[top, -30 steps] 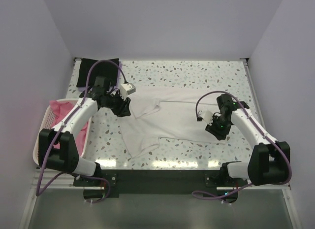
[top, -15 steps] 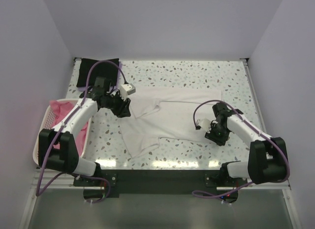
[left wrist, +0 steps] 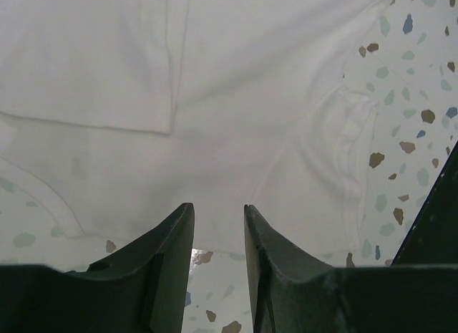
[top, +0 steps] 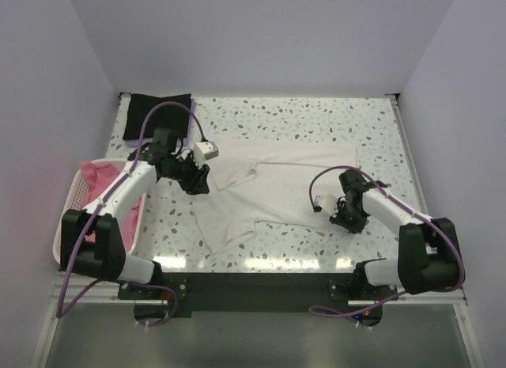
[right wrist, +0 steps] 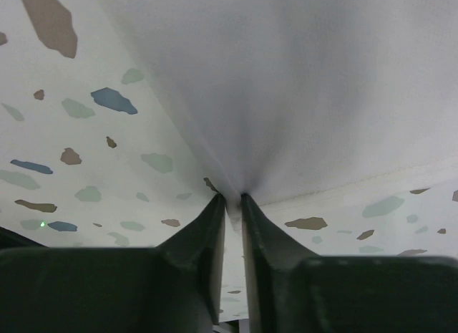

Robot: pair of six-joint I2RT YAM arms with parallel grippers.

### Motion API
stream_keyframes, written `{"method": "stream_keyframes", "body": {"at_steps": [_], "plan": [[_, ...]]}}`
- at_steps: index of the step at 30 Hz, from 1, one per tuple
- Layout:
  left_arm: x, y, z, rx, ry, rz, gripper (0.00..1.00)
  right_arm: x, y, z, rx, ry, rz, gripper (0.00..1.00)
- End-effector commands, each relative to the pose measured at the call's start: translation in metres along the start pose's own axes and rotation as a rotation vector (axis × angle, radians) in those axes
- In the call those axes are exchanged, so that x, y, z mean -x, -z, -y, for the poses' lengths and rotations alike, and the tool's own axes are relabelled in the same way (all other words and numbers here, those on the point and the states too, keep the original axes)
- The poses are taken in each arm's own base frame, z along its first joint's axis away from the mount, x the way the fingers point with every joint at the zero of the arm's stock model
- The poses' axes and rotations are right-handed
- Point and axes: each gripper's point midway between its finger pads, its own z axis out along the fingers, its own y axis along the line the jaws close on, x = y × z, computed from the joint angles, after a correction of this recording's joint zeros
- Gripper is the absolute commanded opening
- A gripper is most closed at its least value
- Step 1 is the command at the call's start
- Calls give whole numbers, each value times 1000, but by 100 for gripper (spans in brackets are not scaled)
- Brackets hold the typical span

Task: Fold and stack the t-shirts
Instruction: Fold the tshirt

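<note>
Right gripper (right wrist: pixel 232 198) is pinching the white t-shirt (top: pixel 277 182) by its edge | left gripper (left wrist: pixel 218 213) is hanging over it, jaws a little apart | we are seeing it lying on the speckled table (top: pixel 316 119).

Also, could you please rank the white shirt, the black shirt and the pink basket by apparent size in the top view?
1. white shirt, spread out.
2. pink basket, partly hidden.
3. black shirt, folded at the far corner.
</note>
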Motion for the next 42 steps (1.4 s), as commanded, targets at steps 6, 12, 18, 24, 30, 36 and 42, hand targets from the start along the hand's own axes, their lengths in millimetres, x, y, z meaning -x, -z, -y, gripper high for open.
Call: {"method": "stream_keyframes", "body": {"at_steps": [6, 12, 18, 24, 30, 36, 42], "plan": [[-76, -8, 65, -85, -397, -215, 39, 5, -5, 6, -22, -9, 12, 0], [-110, -26, 74, -78, -527, -322, 41, 11, 3, 12, -33, -29, 27, 0], [-115, -43, 69, -37, -579, -364, 43, 13, 5, 15, -30, -42, 24, 0], [-136, -55, 67, -55, -593, -419, 43, 15, 6, 18, -34, -44, 25, 0], [-167, -51, 71, -92, -590, -497, 22, 14, 8, 18, -33, -35, 24, 0], [-162, -30, 84, -132, -590, -500, 0, 9, 25, -3, 30, -22, 33, 0], [-110, -11, 89, -112, -613, -393, 0, 2, 38, -3, 4, 18, 24, 0]]}}
